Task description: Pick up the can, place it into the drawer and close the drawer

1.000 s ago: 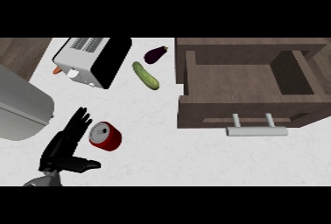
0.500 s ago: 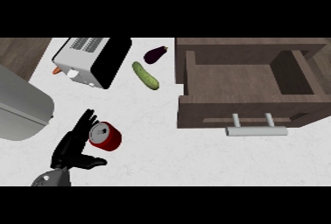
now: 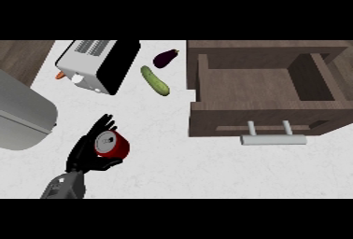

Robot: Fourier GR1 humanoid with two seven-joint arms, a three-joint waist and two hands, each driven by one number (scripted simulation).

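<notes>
Left hand [image 3: 88, 151] now curled round red can [image 3: 112, 143], prev. just beside it.

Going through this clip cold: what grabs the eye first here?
The red can at lower left, with the black left hand wrapping around it. Next, the open wooden drawer at right, its inside bare, and the toaster at upper left.

White counter [image 3: 207, 168]: toaster [image 3: 96, 64], cucumber [image 3: 155, 80], eggplant [image 3: 164, 58]

toaster [image 3: 98, 65], cucumber [image 3: 155, 80], eggplant [image 3: 165, 58], carrot [image 3: 61, 74]
</notes>
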